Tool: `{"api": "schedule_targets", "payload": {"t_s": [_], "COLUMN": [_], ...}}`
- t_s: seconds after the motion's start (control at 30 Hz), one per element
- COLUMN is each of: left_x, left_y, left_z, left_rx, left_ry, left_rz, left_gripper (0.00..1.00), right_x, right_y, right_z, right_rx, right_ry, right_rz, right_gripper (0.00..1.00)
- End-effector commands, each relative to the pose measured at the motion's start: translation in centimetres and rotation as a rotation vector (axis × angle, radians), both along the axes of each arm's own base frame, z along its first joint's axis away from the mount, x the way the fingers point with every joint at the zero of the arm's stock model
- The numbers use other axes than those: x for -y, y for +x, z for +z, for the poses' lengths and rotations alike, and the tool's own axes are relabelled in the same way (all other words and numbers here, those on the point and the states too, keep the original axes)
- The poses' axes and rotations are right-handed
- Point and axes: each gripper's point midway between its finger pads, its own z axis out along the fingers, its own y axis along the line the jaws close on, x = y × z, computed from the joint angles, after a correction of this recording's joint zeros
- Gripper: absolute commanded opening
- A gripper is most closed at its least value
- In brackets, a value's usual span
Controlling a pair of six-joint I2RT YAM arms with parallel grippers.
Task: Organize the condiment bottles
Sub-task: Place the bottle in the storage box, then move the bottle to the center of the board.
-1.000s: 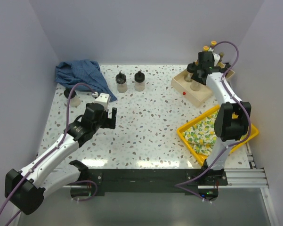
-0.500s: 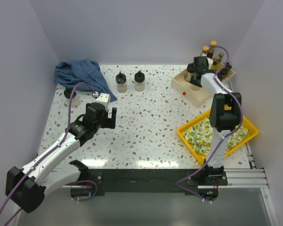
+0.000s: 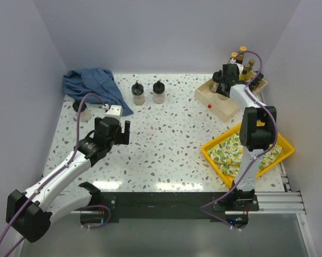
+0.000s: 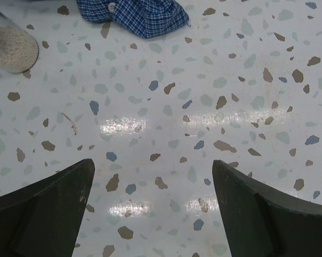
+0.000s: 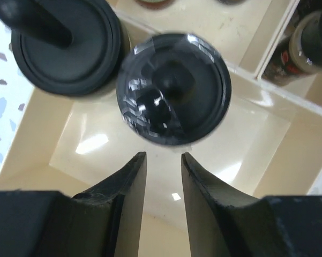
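While the left claw (image 3: 124, 133) hangs over bare counter (image 3: 166, 144) toward the left edge, its fingers (image 4: 48, 209) wide apart and empty, the right claw (image 5: 163, 158) is poised above the beige divided tray (image 3: 225, 107) at the far right corner. The right claw's fingers are drawn together to a narrow slit, with nothing clamped between them. In the right wrist view, a blurred black-lidded jar (image 5: 174, 88) stands in a tray compartment directly beyond the fingertips, and a second black-lidded jar (image 5: 67, 45) stands just beside it. A dark bottle (image 5: 305, 43) occupies the adjoining compartment across the divider. In the top view, slim yellow-capped bottles (image 3: 239, 53) stand upright in the tray's far compartments. Three condiment bottles are outside the tray: a pair of jars (image 3: 138, 92) stands upright side by side near the far edge, and a lone jar (image 3: 83, 111) with pale contents sits by the left edge, just beside a crumpled blue cloth (image 3: 94, 87). A small red object (image 3: 209, 106) is on the outer side of the tray. A yellow bin (image 3: 281, 155) lined with lemon-print fabric sits along the right edge.
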Motion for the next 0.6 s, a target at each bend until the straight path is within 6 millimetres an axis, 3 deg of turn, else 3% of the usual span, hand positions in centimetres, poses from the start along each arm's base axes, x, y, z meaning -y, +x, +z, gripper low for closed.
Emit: {"api": "schedule_targets", "payload": {"t_s": [0.0,0.07,0.1,0.17,0.2,0.27,0.3,0.33,0.37,0.4,0.43,0.47,0.5,0.57], "left_x": [-1.3,-2.5,-2.7,-4.1,-4.5,-6.7,-7.3,-7.9,-9.1,-9.7,-9.8,-11.2,-11.6,-13.0], "left_y": [1.2,1.5,2.0,2.9,3.8,5.1,5.9,6.6,7.5,8.3,9.2,9.8,10.5,11.9], "left_z": [4.2,4.6,5.9,6.2,7.8,8.2,9.7,10.2,9.9,10.8,9.9,9.7,9.9,7.8], "left_rx": [0.129,0.124,0.145,0.123,0.147,0.135,0.159,0.168,0.152,0.169,0.138,0.132,0.138,0.087], "left_ry": [-0.067,-0.035,-0.046,-0.018,-0.026,-0.02,-0.04,-0.057,-0.077,-0.097,-0.113,-0.122,-0.133,-0.14], "left_rz": [0.138,0.203,0.227,0.282,0.299,0.372,0.391,0.405,0.425,0.437,0.434,0.469,0.479,0.516], "left_gripper": [0.97,0.98,0.99,0.99,0.99,0.99,0.99,1.0,1.0,1.0,1.0,1.0,1.0,1.0], "right_x": [-2.4,-3.5,-4.1,-5.3,-6.7,-8.3,-9.3,-10.2,-10.8,-11.7,-12.2,-12.7,-13.8,-14.7], "right_y": [-2.4,-4.4,-5.1,-7.4,-8.2,-10.9,-11.9,-13.2,-14.5,-15.5,-16.5,-17.5,-18.6,-20.3], "right_z": [7.6,7.2,8.0,9.9,10.5,12.3,12.8,12.5,14.0,14.5,14.0,15.4,15.0,15.8], "right_rx": [0.177,0.16,0.171,0.205,0.207,0.222,0.225,0.214,0.244,0.251,0.239,0.283,0.274,0.289], "right_ry": [0.135,0.159,0.174,0.21,0.248,0.279,0.3,0.312,0.325,0.356,0.374,0.387,0.403,0.425], "right_rz": [0.038,0.078,0.106,0.166,0.237,0.313,0.356,0.393,0.424,0.452,0.463,0.489,0.528,0.572], "right_gripper": [0.41,0.44,0.49,0.57,0.67,0.77,0.87,0.93,0.99,0.98,0.99,0.99,0.99,0.99]}}
